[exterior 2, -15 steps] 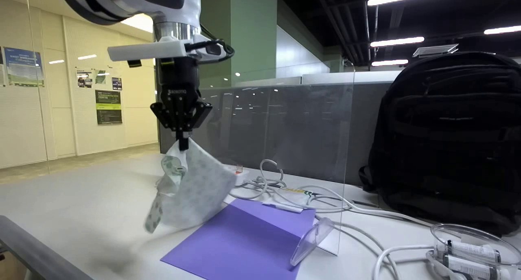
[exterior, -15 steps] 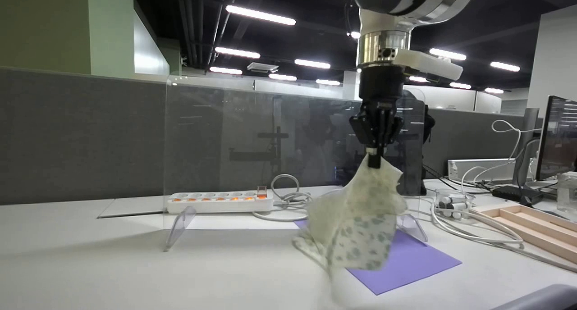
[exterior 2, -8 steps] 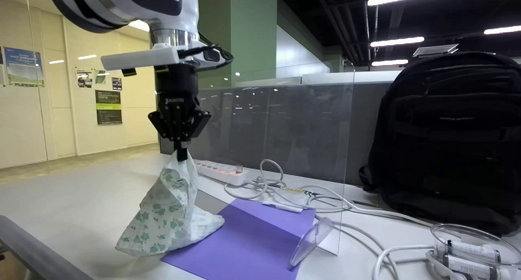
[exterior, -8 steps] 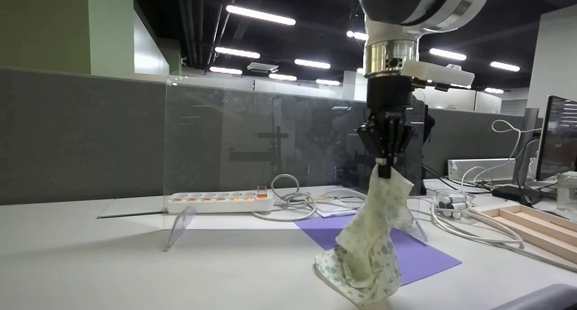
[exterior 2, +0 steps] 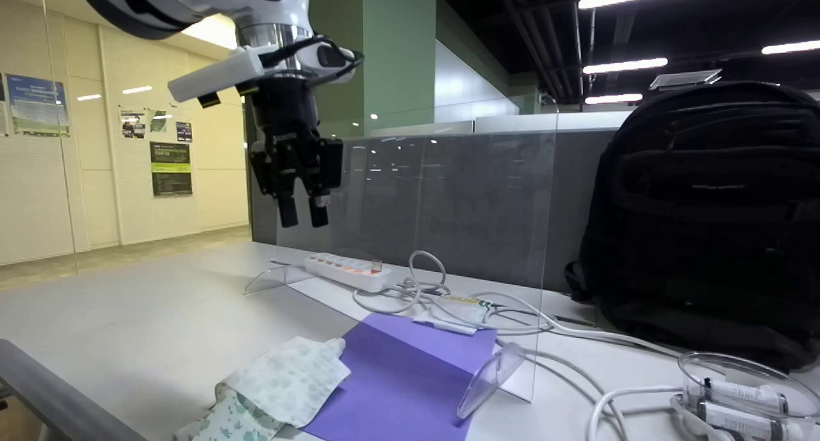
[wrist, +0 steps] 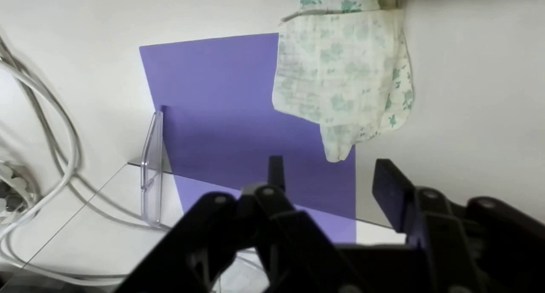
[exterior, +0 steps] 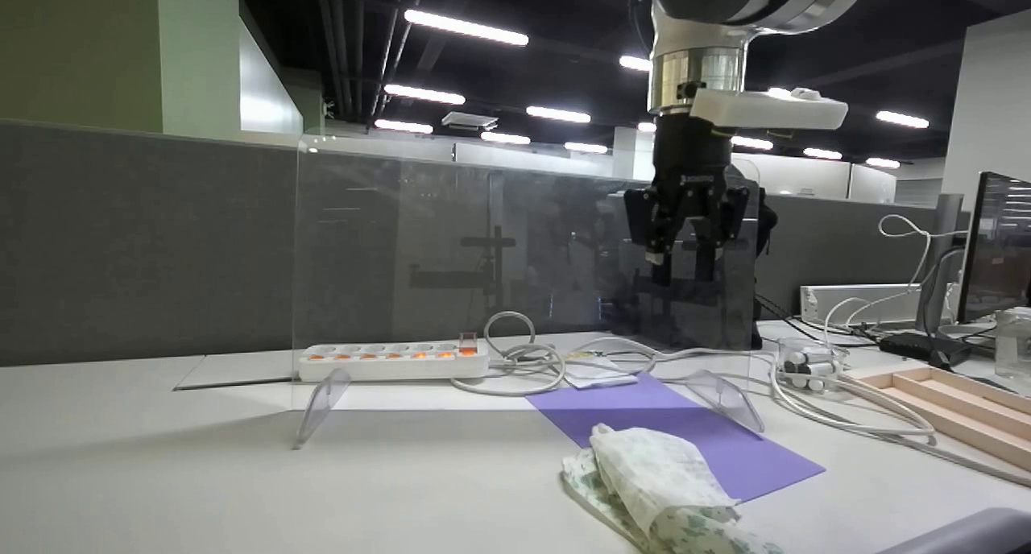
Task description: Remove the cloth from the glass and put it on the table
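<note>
The pale cloth with green leaf prints lies crumpled on the white table, partly over a purple sheet. In both exterior views the cloth reaches the lower frame edge. Well above it hangs my gripper, its fingers apart and nothing between them. From the wrist the gripper shows a wide gap between its fingertips, with the cloth farther off. A clear upright pane, apparently the glass, stands on two clear feet behind the cloth, with no cloth on it.
The purple sheet lies under the pane's foot. A white power strip and looped cables sit behind the pane. To the side are a clear cup with vials, a black backpack and a wooden tray.
The cloth was lowered from hanging in the shut gripper until it touched the table. Now the gripper has opened and risen off it, and the cloth has slumped flat.
</note>
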Motion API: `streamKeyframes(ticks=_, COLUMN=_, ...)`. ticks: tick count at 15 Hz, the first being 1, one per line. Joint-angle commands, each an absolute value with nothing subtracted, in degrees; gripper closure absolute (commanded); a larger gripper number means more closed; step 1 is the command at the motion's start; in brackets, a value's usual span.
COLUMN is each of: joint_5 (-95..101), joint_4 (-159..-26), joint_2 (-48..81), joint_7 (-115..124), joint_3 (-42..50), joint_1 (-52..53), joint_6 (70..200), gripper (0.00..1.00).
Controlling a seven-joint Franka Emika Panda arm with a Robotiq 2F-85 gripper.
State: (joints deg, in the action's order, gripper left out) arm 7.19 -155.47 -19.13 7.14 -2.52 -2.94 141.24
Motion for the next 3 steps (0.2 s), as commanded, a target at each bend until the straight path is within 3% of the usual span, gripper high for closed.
streamKeyframes(ticks=1, joint_5=8.6, joint_4=-154.3, joint_2=-22.8, joint_7=12.4, joint_3=-3.5, joint_1=-4.6, joint_6=140.1, gripper=0.12)
streamKeyframes(ticks=3, joint_5=9.0, joint_4=-153.8, joint_2=-23.7, joint_7=13.5, joint_3=-3.8, joint_1=-5.7, joint_6=139.9, gripper=0.0)
